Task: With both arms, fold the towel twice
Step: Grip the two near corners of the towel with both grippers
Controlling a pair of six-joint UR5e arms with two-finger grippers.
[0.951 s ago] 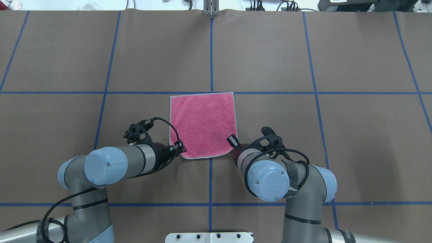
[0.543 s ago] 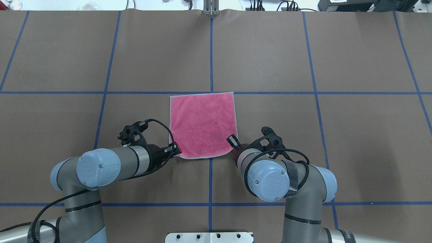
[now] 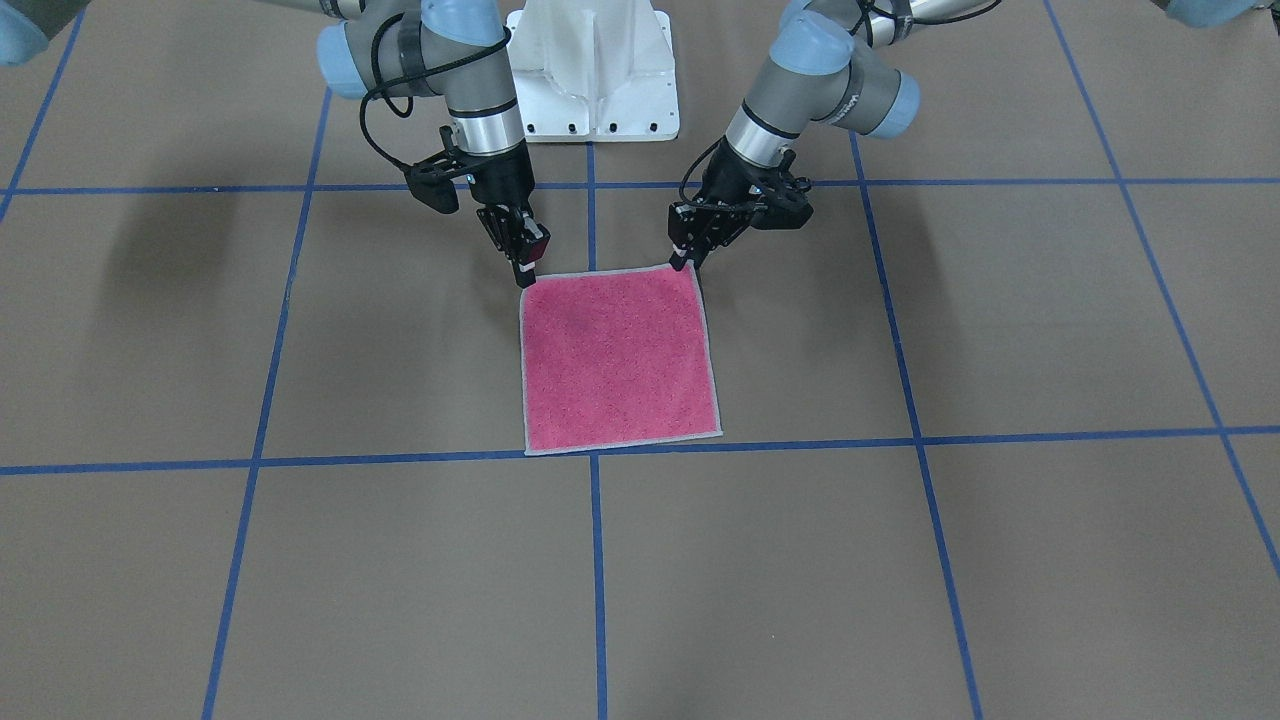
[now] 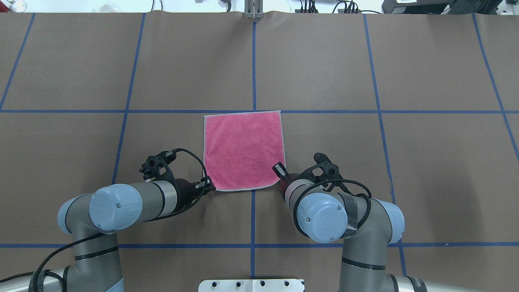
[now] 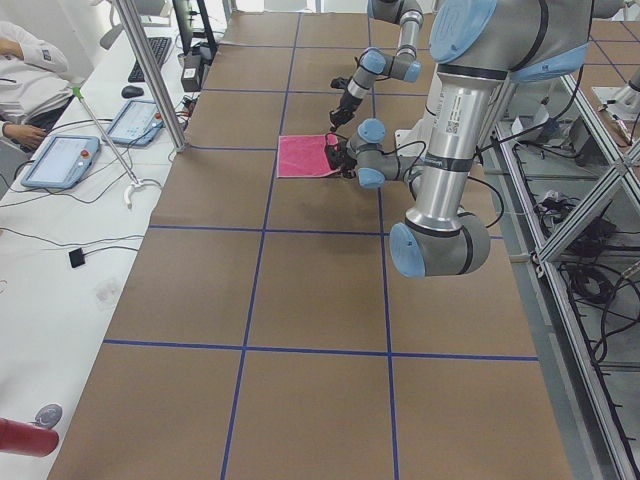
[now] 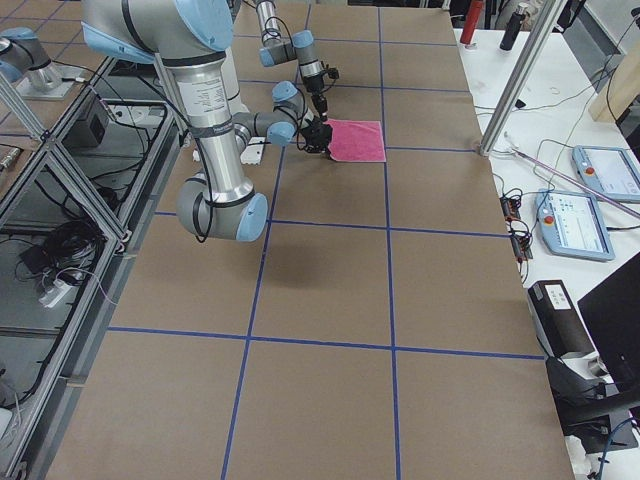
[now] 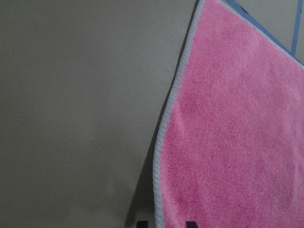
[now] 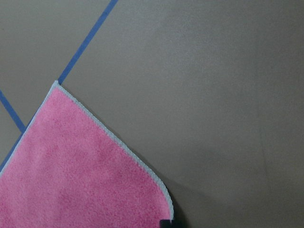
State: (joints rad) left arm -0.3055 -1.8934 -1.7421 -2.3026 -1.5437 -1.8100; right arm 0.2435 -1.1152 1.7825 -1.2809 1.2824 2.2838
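Closest in: white pedestal base (image 3: 592, 70), then left arm (image 4: 117, 207) and right arm (image 4: 324, 217), elbows splayed outward, prob. to keep wrists apart and cloth uncovered btwn them.

Next out: both wrists angled down to the brown-paper table (image 4: 405, 182), tips right at the surface. Low angle needed for getting a finger under thin cloth.

At near-left corner of towel (image 4: 243, 146): left gripper (image 3: 684, 262). On wrist cam, 2 fingertips (image 7: 141, 223) set apart w/ light grey border (image 7: 164, 142) running btwn them. Jaws open, straddling the edge, not clamped yet.

At near-right corner: right gripper (image 3: 525, 272). On wrist cam only 1 dark tip, right at the rounded corner, which seems slightly off the paper w/ shadow under it. Read as closed on the towel, though pinch itself barely in frame.

Towel itself: mid-table, just ahead of both grippers, flat, 1 layer, pink face up, grey face not visible. Far edge just beside a blue tape line (image 4: 324, 111), sides approx. square to the grid. Handy ref for matching edges.

Judgement: 0 of 2 folds done, grasp stage of fold 1. Both near corners taken so near edge can go up and over to far edge in 1 sweep. Risk: skewed fold if left closes late or catches border only.

Farthest, past table's end: teach pendants (image 6: 570, 222).
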